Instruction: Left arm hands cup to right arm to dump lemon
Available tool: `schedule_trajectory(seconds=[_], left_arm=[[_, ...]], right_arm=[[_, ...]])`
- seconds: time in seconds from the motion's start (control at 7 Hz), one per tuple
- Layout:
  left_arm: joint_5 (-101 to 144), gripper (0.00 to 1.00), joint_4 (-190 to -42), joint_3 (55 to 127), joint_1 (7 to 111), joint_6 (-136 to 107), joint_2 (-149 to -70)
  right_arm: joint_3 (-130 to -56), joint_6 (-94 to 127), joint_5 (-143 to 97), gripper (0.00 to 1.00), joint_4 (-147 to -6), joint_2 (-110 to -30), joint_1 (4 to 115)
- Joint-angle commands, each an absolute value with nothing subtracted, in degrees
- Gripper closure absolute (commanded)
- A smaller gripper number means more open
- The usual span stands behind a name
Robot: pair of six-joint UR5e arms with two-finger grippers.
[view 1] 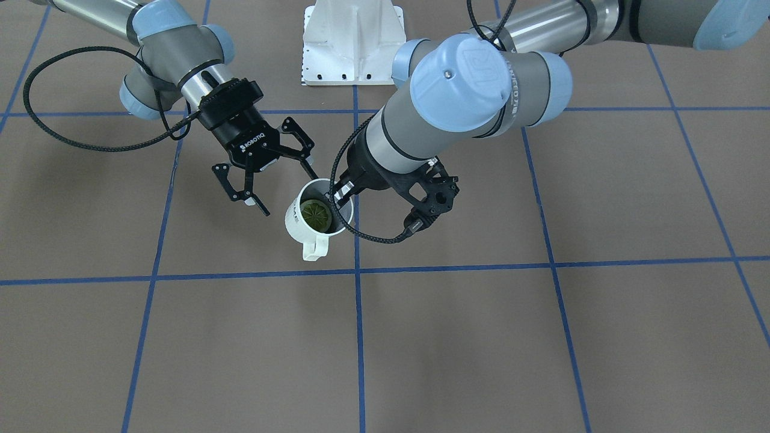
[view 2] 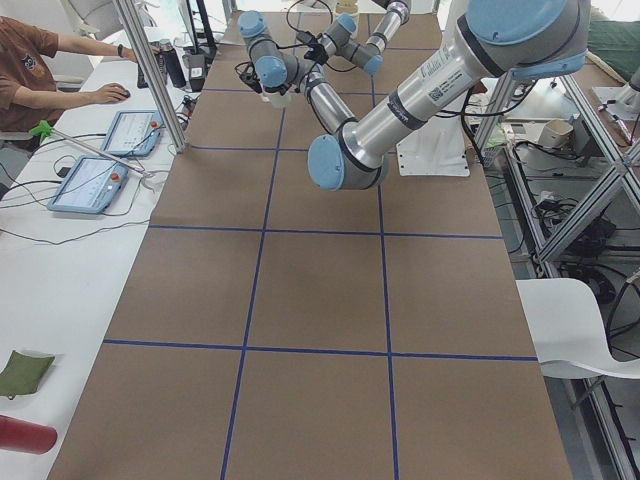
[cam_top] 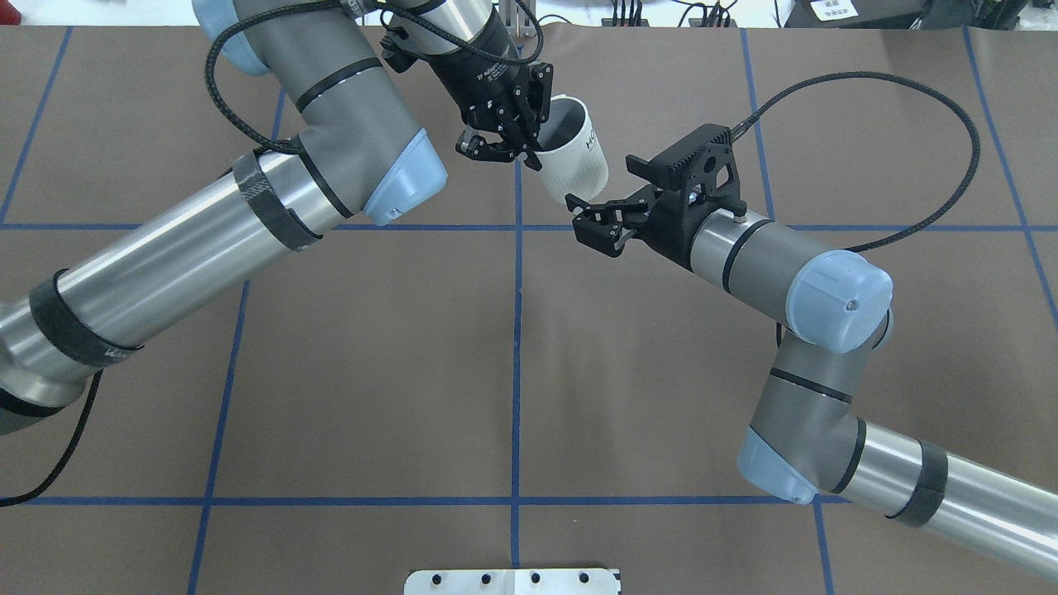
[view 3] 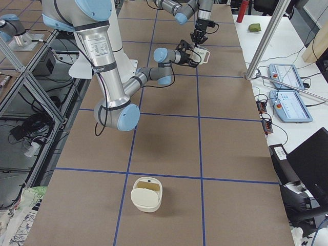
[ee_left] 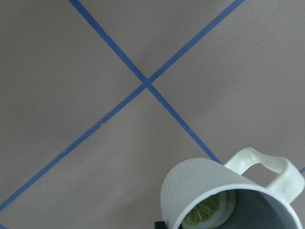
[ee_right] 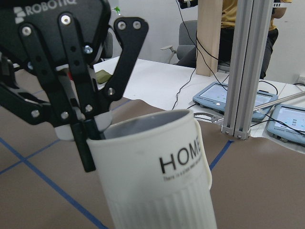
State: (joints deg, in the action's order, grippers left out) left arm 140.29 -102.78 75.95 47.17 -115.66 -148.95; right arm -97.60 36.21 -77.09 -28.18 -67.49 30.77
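The white cup (view 1: 304, 224) hangs tilted in the air above the table, with its handle toward the operators' side. The yellow-green lemon (view 1: 316, 213) lies inside it and also shows in the left wrist view (ee_left: 206, 213). My left gripper (cam_top: 525, 153) is shut on the cup's rim (cam_top: 570, 103), one finger inside and one outside. My right gripper (cam_top: 592, 223) is open, right beside the cup, with nothing in it. The right wrist view shows the cup (ee_right: 157, 186) close up, marked HOME.
A white bowl-like container (view 3: 147, 193) stands on the table toward the robot's right end. The robot's white base (view 1: 352, 42) is at the table's back edge. A post (view 2: 150, 75), tablets (view 2: 95, 180) and an operator (view 2: 40, 60) are beyond the table's far side.
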Motion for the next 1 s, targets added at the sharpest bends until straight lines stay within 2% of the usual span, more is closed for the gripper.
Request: schedule_trajectory(seconds=[0.0, 0.86], left_arm=[[140.2, 1.00, -102.7, 75.9, 46.1, -115.8, -149.5], [140.0, 1.00, -102.6, 75.9, 44.1, -116.5, -150.4]], right_arm=[[-97.5, 36.1, -75.9, 0.00, -28.2, -67.6, 30.6], [-97.5, 36.1, -74.9, 0.00, -28.2, -67.7, 30.1]])
